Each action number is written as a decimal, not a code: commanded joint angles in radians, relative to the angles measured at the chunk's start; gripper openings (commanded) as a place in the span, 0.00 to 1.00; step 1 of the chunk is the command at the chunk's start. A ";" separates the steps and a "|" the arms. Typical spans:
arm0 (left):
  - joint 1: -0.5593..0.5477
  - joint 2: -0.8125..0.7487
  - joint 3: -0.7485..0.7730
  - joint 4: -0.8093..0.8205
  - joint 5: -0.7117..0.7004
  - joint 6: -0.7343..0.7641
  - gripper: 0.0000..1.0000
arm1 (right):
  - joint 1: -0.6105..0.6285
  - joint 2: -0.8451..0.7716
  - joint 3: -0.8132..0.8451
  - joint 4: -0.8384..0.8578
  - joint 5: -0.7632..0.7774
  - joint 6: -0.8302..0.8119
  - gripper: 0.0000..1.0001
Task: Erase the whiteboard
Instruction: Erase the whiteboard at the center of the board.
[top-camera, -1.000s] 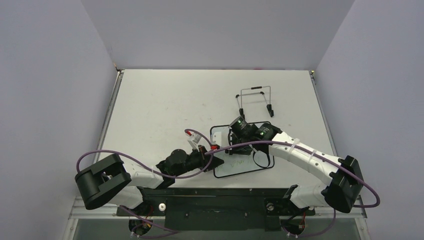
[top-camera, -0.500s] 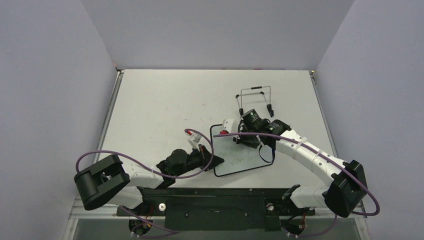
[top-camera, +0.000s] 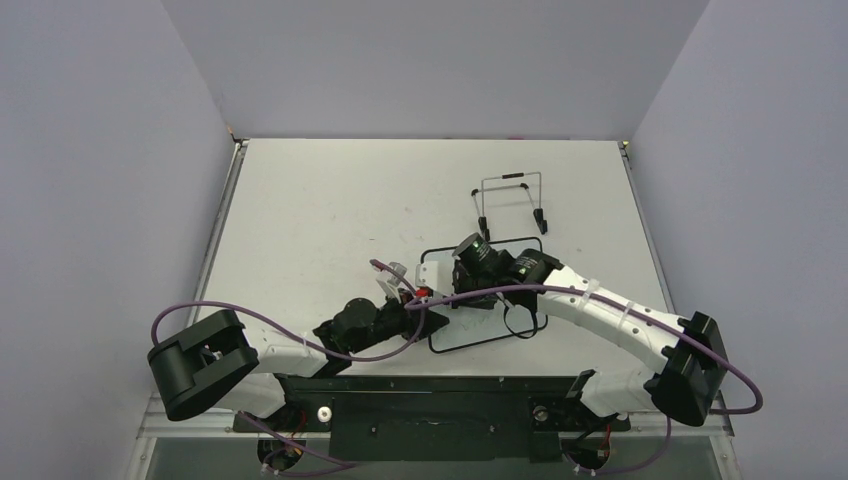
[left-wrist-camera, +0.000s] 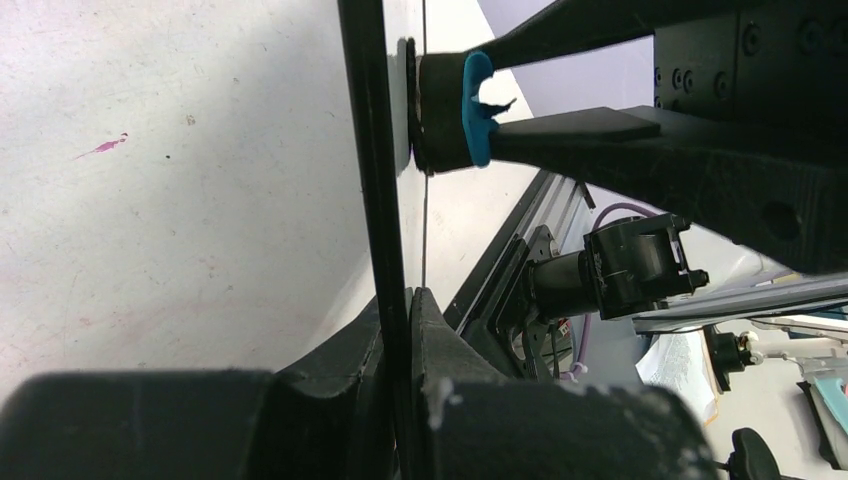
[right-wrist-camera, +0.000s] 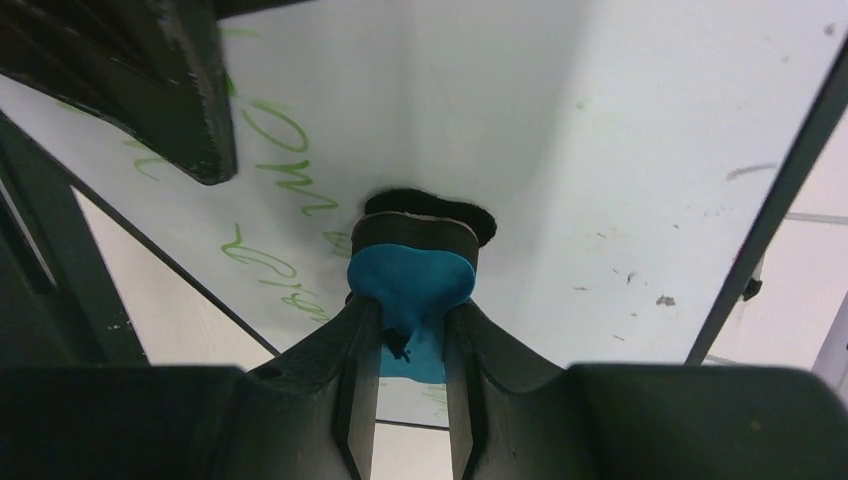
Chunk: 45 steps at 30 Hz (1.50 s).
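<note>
The whiteboard (top-camera: 478, 333) is held up off the table (top-camera: 330, 200), just ahead of the two arm bases and in front of a wire stand (top-camera: 510, 198). My left jaws are shut tight on the thin black frame at its near-left edge, holding it up. My right jaws are almost closed on the blue-backed eraser (right-wrist-camera: 410, 272), and its dark pad is pressed against the board face.

Over the last second the right arm has swept the eraser out toward the board's far-right side and brought it back toward left-centre, close to the left jaws. The board has hardly shifted under the clamp. I read that as one full back-and-forth stroke, with the wipe still under way.

The job is not finished. Green handwriting (right-wrist-camera: 270, 135) shows just left of the eraser in the right wrist view, while the surface to its right looks clean apart from a few specks. I judge the next passes need to cover that remaining patch.
</note>
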 joint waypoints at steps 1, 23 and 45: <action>-0.027 -0.019 0.053 0.036 0.063 0.094 0.00 | -0.108 -0.004 -0.014 0.097 0.053 0.039 0.00; -0.027 -0.053 0.032 0.030 0.049 0.117 0.00 | -0.364 -0.064 -0.046 0.133 -0.063 0.057 0.00; -0.028 -0.069 0.026 0.019 0.043 0.118 0.00 | -0.318 -0.088 -0.132 0.126 0.056 0.003 0.00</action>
